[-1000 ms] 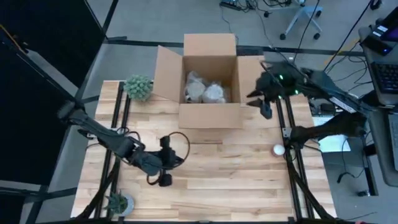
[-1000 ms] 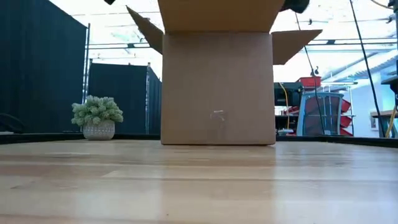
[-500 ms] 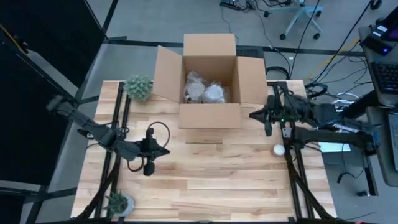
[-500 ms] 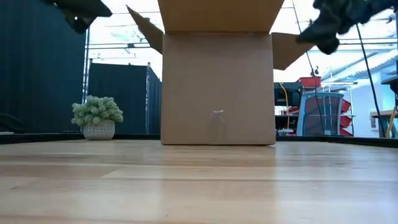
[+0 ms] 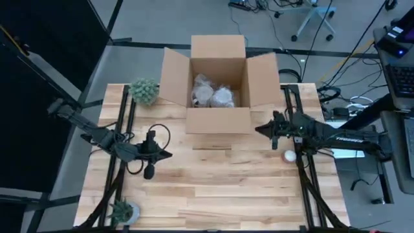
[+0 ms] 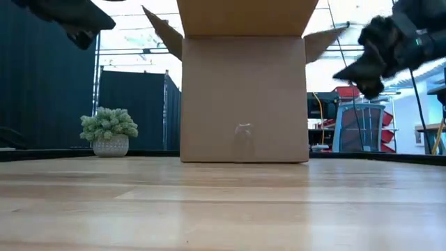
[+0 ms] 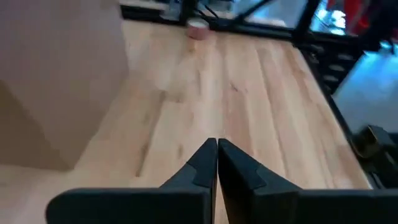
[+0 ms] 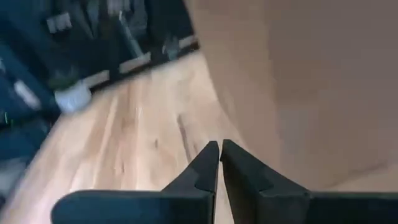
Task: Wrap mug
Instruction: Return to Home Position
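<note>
The pale, planked wooden surface (image 5: 220, 188) carries an open cardboard box (image 5: 218, 120), plain brown and square-sided, its four flaps spread outward. The left arm (image 5: 103, 138) reaches over the surface in front of the box and to its left, and the left jaws are pressed closed on nothing. The right arm (image 5: 336, 136) lies near the box's front right corner, the right jaws likewise closed and empty. A bushy green potted plant (image 5: 144, 90) stands beside the left flap. Inside the box sit pale, crinkled bubble-wrap bundles (image 5: 223, 97); the mug is presumably within one, though no red shows. A small roll of tape rests near the right arm. Packing looks done, so the step in hand is homing: each arm needs only fold back, clear of flaps and plant.
</note>
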